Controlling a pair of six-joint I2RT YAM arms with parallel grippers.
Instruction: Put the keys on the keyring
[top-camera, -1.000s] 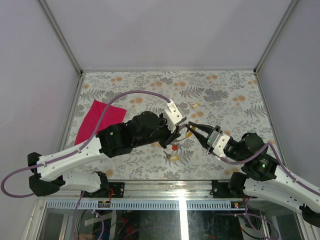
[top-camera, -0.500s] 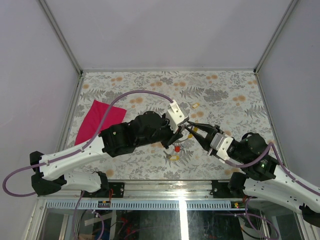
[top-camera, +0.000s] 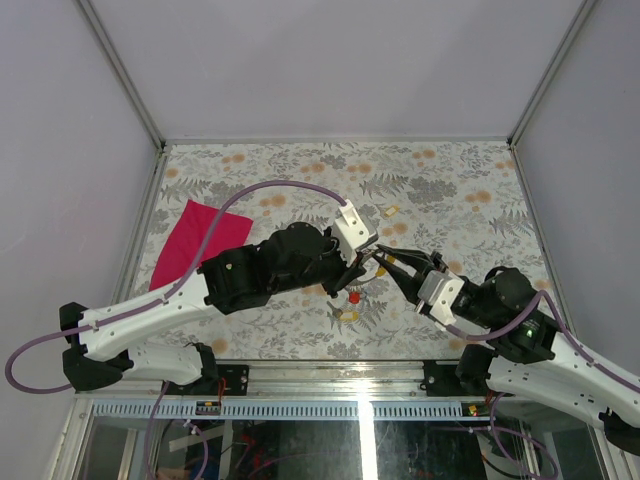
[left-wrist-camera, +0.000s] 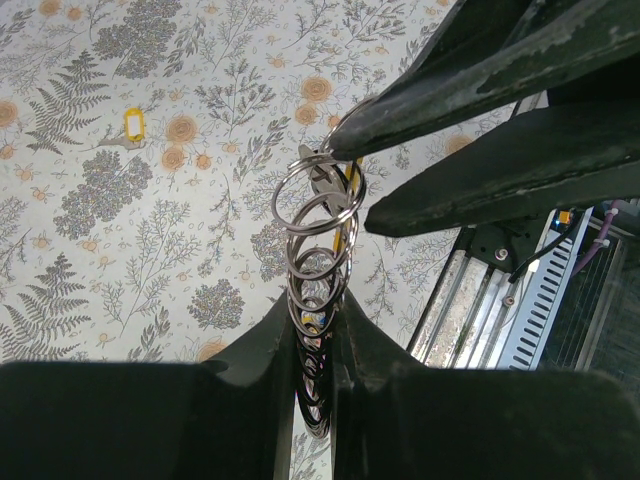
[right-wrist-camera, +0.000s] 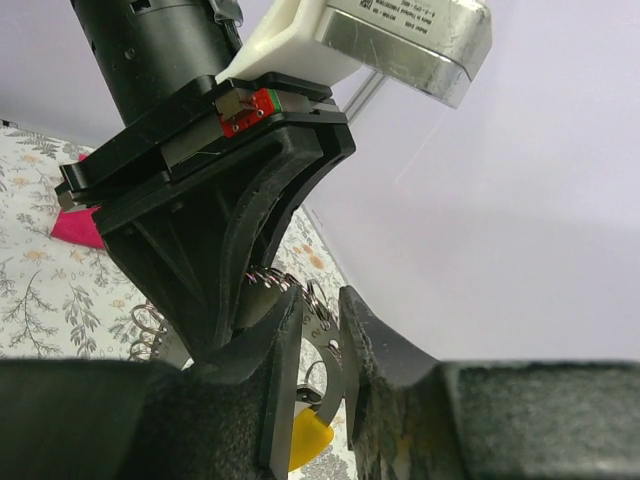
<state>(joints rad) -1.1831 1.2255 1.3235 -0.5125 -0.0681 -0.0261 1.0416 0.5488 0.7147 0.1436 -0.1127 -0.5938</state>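
Both arms reach from the lower corners of the top view toward frame centre, where their fingertips converge. The left gripper (top-camera: 357, 268) points right, its jaws drawn to a narrow slot and clamping the keyring (left-wrist-camera: 310, 290). The right gripper (top-camera: 386, 259) points upper left, its jaws slightly open, with its tips just beside the left gripper's fingers.

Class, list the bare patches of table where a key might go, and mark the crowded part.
Free: the far strip from the pink cloth to the far-right corner, bar one yellow key. Crowded: centre, where left gripper with keyring meets right gripper above loose keys.
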